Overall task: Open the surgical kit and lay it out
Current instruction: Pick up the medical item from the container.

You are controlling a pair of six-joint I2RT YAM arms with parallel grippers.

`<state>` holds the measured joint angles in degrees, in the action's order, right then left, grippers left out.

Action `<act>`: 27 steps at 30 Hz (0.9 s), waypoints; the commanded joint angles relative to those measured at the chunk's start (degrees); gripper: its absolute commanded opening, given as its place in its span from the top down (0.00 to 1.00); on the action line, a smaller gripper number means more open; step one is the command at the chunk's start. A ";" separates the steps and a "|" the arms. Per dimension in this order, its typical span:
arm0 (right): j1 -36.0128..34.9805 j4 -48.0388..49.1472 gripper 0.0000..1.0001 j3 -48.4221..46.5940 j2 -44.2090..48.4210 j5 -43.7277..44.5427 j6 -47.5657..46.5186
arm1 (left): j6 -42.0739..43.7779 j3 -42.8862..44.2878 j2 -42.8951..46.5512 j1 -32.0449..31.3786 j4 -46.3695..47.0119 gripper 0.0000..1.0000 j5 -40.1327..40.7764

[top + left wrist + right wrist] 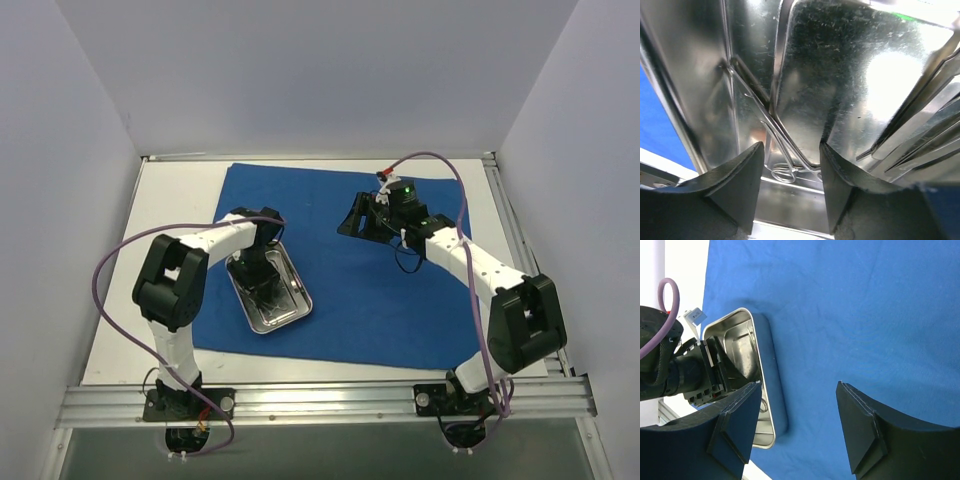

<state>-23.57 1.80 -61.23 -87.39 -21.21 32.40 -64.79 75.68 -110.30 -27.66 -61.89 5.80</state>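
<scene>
– Both grippers are held spread: left gripper inside the steel tray on the blue cloth, astride a ring-handled instrument; right gripper above the cloth.
– If closed off-centre, the instrument could be missed and the tray dragged.

The tray lies on the cloth's left part, with instruments inside it.

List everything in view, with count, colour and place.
cloth wrap: one, royal blue, spread flat on the table
steel tray: one, shiny, on the cloth's left part
instruments: at least two, steel, inside the tray; exact count unclear
table: one, white, under the cloth
cables: two, purple, one looping off each arm
left gripper: one, black fingers, open, down inside the tray
right gripper: one, black fingers, open and empty, above the cloth, right of the tray
</scene>
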 commanded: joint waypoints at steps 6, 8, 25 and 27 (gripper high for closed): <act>0.81 -0.04 0.38 -0.38 3.99 -1.11 -1.55 | -5.25 -5.98 -2.81 -0.73 6.69 0.55 1.93; 0.81 -0.31 0.38 -0.47 4.16 -0.94 -1.64 | -3.85 -6.07 -3.60 -1.60 8.36 0.57 3.33; 0.81 -0.84 0.39 -0.03 5.22 -0.41 -0.15 | 6.78 -6.59 -8.35 -4.60 15.04 0.98 7.21; 0.72 -0.75 0.39 0.06 5.22 -0.15 -0.06 | 7.57 -7.04 -6.69 -4.68 16.18 0.98 7.47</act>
<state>-23.16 1.06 -61.23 -84.64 -21.74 31.83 -59.31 74.50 -111.20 -31.90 -59.09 8.54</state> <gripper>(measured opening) 0.616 0.057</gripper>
